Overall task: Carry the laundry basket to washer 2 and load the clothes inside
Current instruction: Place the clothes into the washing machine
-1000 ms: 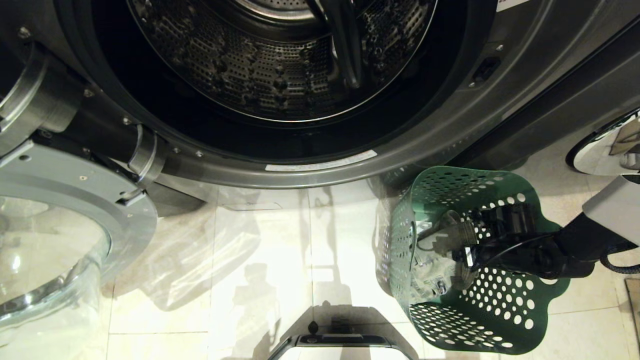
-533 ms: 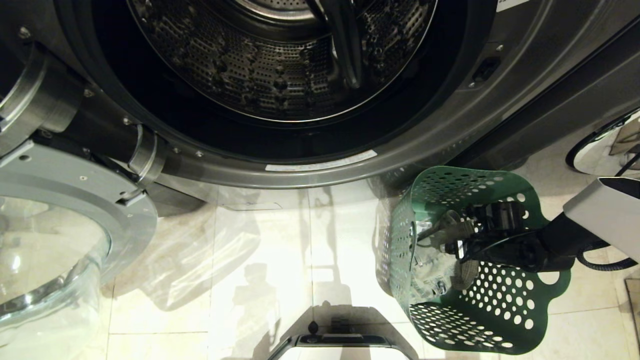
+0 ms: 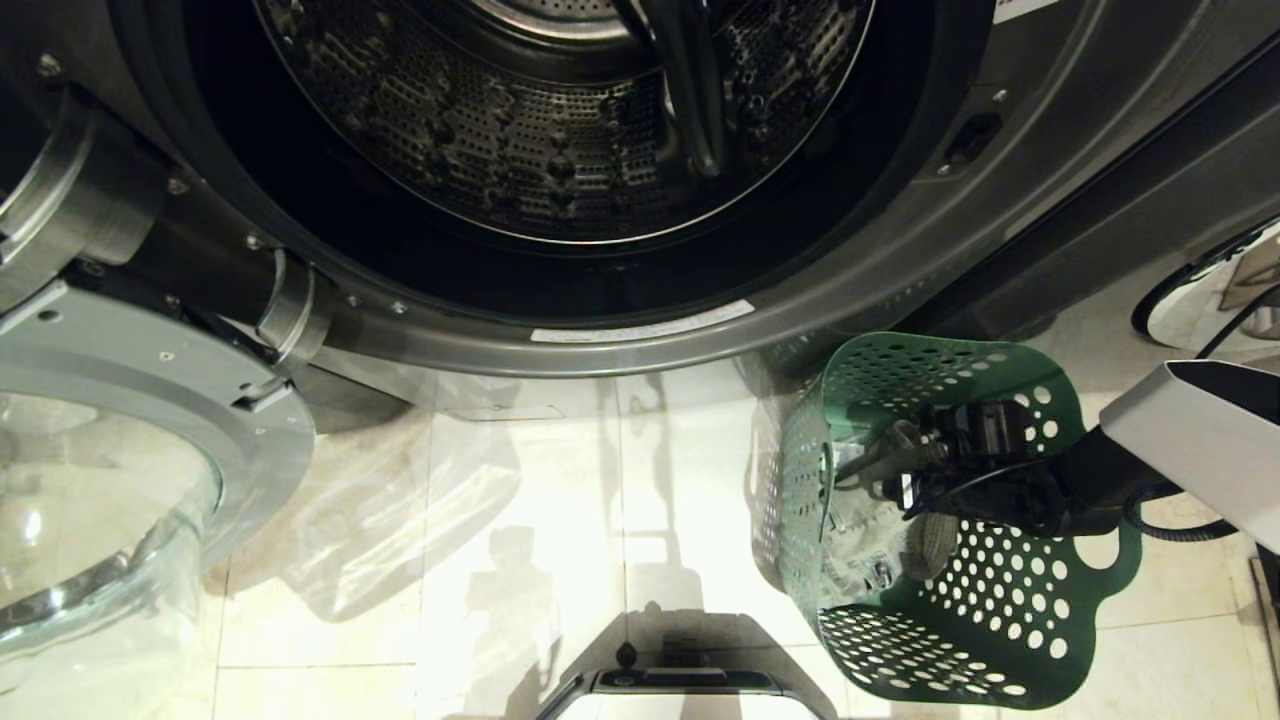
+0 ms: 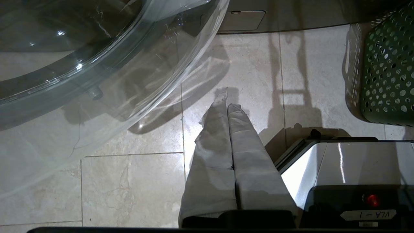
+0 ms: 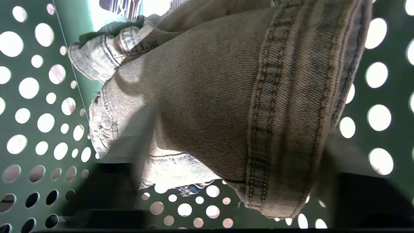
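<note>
The green perforated laundry basket [image 3: 1000, 620] stands on the floor right of the washer's open drum [image 3: 560, 130]. Pale denim clothes [image 3: 860, 540] lie inside it. My right gripper [image 3: 905, 470] reaches down into the basket from the right. In the right wrist view its jaws [image 5: 241, 126] stand open, one on each side of a folded denim piece [image 5: 210, 106] with a stitched hem, and the basket wall [image 5: 38, 97] is behind. My left gripper [image 4: 228, 98] hangs shut over the floor tiles with nothing in it.
The washer's glass door [image 3: 120, 450] is swung open at the left, close above my left gripper [image 4: 81, 48]. My own base [image 3: 680, 680] sits at the near edge. Pale tiled floor [image 3: 520, 520] lies between door and basket. A second washer door [image 3: 1220, 290] shows at far right.
My right arm has pushed further into the basket, toward the washer side and deeper onto the denim. The left arm, the basket and the view have not moved.
</note>
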Robot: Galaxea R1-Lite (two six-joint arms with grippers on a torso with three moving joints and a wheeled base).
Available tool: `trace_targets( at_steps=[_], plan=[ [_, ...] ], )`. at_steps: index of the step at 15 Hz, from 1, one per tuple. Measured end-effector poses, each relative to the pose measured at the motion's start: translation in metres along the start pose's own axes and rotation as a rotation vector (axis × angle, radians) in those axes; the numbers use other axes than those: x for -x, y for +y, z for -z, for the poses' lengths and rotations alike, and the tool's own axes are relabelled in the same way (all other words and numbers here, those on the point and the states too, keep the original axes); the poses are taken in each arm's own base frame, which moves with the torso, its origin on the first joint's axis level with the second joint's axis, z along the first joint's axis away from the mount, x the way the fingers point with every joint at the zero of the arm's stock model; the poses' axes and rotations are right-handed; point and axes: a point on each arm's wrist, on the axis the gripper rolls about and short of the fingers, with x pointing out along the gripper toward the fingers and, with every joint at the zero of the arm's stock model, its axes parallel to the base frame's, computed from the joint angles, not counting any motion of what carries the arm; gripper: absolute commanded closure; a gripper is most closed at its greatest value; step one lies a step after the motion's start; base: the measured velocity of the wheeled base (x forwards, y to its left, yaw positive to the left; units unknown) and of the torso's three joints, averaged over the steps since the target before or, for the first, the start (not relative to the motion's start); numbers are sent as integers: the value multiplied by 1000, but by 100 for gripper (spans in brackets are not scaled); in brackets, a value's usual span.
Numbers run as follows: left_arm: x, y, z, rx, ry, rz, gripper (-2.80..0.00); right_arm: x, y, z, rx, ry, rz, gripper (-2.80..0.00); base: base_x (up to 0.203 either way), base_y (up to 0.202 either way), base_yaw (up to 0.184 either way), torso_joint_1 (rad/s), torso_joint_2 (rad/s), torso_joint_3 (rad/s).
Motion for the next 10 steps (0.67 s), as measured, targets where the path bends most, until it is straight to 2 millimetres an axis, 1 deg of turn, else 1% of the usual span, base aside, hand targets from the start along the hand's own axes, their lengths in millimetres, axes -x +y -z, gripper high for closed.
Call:
trace_targets(
  at_steps=[4, 6, 8, 10],
  plan=[
    [0, 0, 0, 0, 0, 0, 0, 1, 0, 2, -19, 33, 1, 0, 0, 0, 0, 0, 0, 0],
    [0, 0, 0, 0, 0, 0, 0, 7, -1, 4, -49, 75, 4, 0, 0, 0, 0, 0, 0, 0],
    [0, 0, 0, 0, 0, 0, 0, 19, -1, 8, -80, 147, 9, 0, 0, 0, 0, 0, 0, 0],
    [0, 0, 0, 0, 0, 0, 0, 41, -1, 13, -96, 218, 9, 0, 0, 0, 0, 0, 0, 0]
  ],
)
